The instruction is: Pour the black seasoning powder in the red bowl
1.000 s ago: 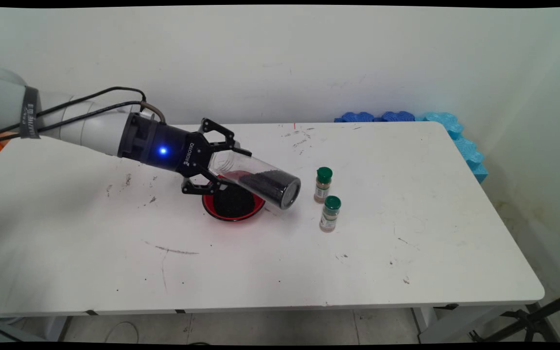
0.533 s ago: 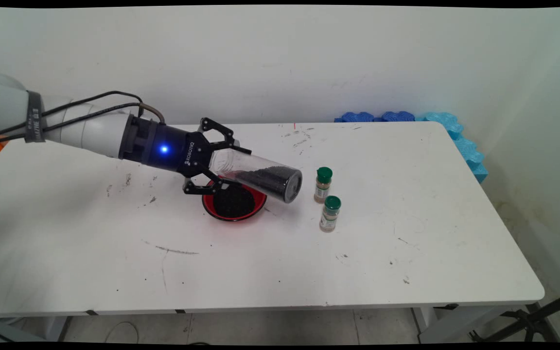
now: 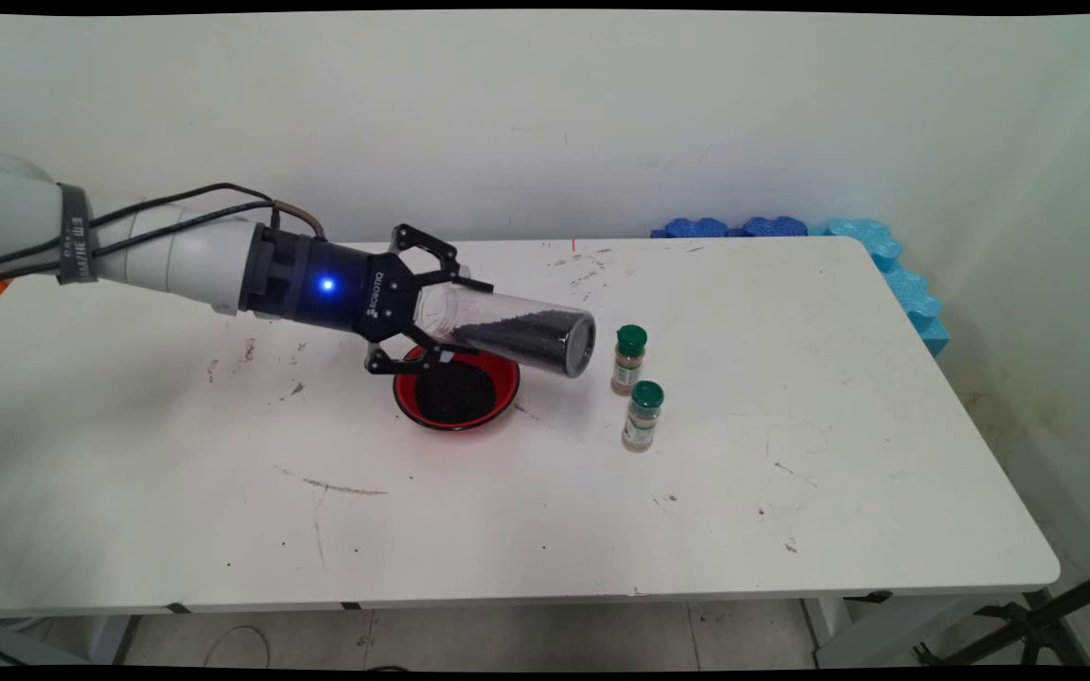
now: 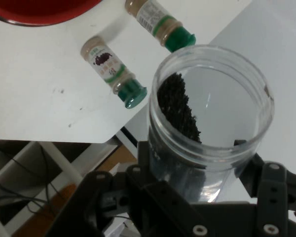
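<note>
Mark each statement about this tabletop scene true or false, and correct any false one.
1. The black two-finger gripper holds a clear plastic jar partly filled with black granules. True.
2. The jar stands upright on the white table. False: it is held tilted close to horizontal, above the table.
3. A round red bowl with black granules in it sits below the jar. True.
4. Three green-capped spice bottles stand by the bowl. False: only two green-capped spice bottles stand there.
5. The spice bottles lie on their sides. False: both stand upright.
</note>
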Available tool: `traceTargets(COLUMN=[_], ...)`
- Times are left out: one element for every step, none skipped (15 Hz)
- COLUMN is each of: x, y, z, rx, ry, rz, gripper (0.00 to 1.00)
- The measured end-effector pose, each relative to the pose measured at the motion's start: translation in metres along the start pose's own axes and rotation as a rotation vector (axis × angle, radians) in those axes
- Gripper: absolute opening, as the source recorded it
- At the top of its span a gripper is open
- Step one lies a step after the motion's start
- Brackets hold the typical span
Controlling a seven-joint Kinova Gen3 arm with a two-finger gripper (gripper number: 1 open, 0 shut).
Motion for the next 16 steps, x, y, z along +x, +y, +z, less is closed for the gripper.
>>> traceTargets(x=[0.0001, 0.0002, 0.0003, 0.0004, 0.0006, 0.0009, 0.0013, 0.0015, 0.0017, 0.002, 0.0022, 0.0024, 0.0027, 0.0031, 0.0035, 0.004], y=[0.0005, 0.0009, 0.0015, 0.0022, 0.0027, 0.0033, 0.0037, 0.004, 0.0041, 0.0042, 0.0043, 0.0043, 0.0041, 0.0039, 0.0036, 0.0034], z=[0.0009, 0.0017, 0.0025, 0.0032, 0.0037, 0.0041, 0.0045, 0.0047, 0.0047, 0.0048, 0.0049, 0.005, 0.0051, 0.0051, 0.0051, 0.0052], rx=[-0.007, -0.013, -0.02, -0.027, -0.034, -0.042, -0.049, -0.054, -0.058, -0.064, -0.069, -0.074, -0.079, -0.082, -0.087, -0.09], ry=[0.0, 0.0, -0.001, -0.002, -0.003, -0.003, -0.005, -0.006, -0.007, -0.009, -0.011, -0.014, -0.017, -0.019, -0.021, -0.024], rz=[-0.012, -0.02, -0.028, -0.036, -0.043, -0.052, -0.061, -0.069, -0.074, -0.084, -0.092, -0.101, -0.109, -0.116, -0.123, -0.129], gripper=[0.0, 0.0, 0.0, 0.0, 0.0, 0.0, 0.0, 0.0, 0.0, 0.0, 0.0, 0.0, 0.0, 0.0, 0.0, 0.0])
